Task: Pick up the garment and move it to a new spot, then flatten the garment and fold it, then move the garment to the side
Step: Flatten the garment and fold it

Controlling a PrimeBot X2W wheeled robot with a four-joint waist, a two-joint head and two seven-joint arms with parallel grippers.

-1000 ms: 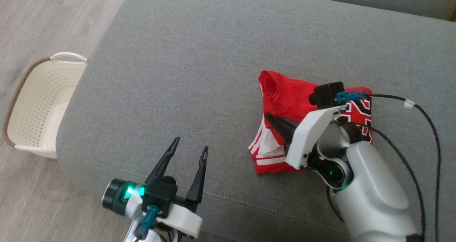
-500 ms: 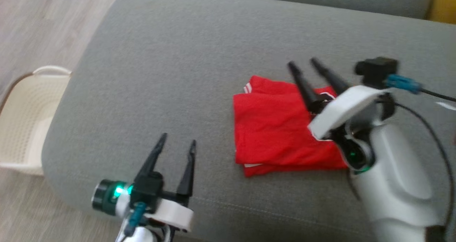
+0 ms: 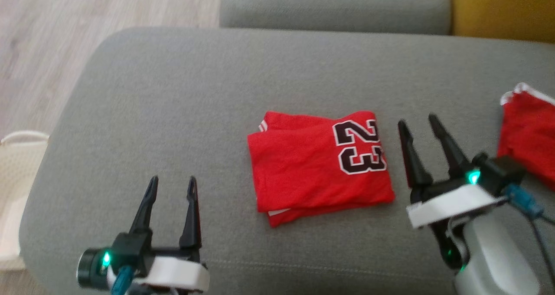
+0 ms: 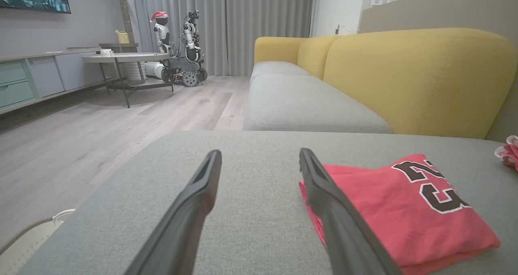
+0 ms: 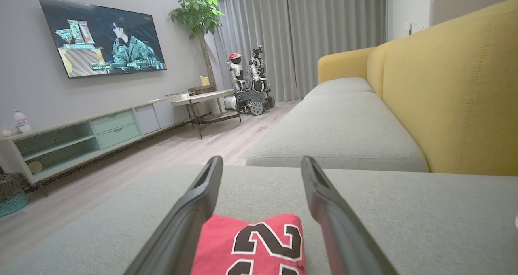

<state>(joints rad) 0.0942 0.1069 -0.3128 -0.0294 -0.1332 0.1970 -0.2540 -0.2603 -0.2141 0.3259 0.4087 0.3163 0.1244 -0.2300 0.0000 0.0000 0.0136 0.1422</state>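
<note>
Between left tool (image 3: 172, 181) and right tool (image 3: 417, 120), both gaping empty, the folded garment (image 3: 303, 169) lies flat

The grey sofa seat (image 3: 173, 113) carries a folded red garment (image 3: 303, 169) near its middle, lying flat with the number 23 facing up. A second red cloth (image 3: 527, 130) lies at its right edge, well apart from the first.

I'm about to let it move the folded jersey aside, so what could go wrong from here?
The folded jersey has loose layers showing at its near-left corner; a pinch from the open right fingers on one side alone could drag it open. A second red garment lies at the far right of the cushion, so shifting that way might bunch the two together.
</note>
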